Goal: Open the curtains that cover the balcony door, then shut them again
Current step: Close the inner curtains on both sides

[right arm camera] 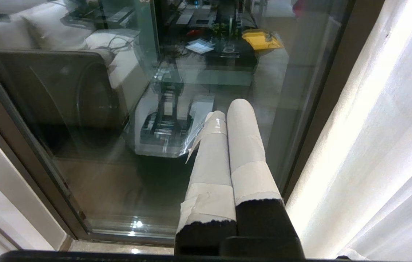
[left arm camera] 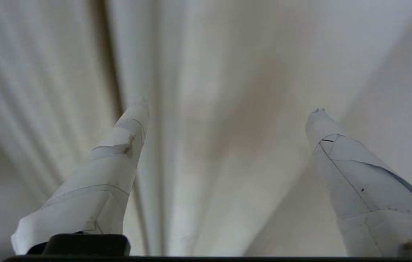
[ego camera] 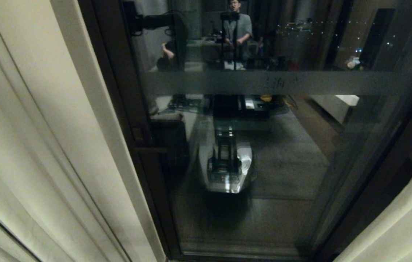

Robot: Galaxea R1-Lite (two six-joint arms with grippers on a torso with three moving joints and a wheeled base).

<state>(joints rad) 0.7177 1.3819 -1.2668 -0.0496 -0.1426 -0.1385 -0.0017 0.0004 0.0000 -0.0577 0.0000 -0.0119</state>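
Observation:
The balcony door [ego camera: 257,83] stands uncovered in the middle of the head view, dark-framed glass with a frosted band. One cream curtain [ego camera: 38,138] hangs gathered at its left, the other curtain [ego camera: 402,218] at the lower right. Neither arm shows in the head view. In the left wrist view my left gripper [left arm camera: 228,109] is open, its taped fingers [left arm camera: 118,153] spread wide, pointing at the pleated curtain fabric [left arm camera: 228,163] with nothing pinched between them. In the right wrist view my right gripper [right arm camera: 228,109] is shut and empty, hanging before the glass [right arm camera: 100,163] beside the right curtain [right arm camera: 373,145].
The glass mirrors the room behind me: my own base [ego camera: 228,167], a person [ego camera: 238,27] standing at a stand, a table with gear. The dark door frame [ego camera: 118,109] runs along the left curtain's edge. The bottom door track [right arm camera: 118,225] lies at floor level.

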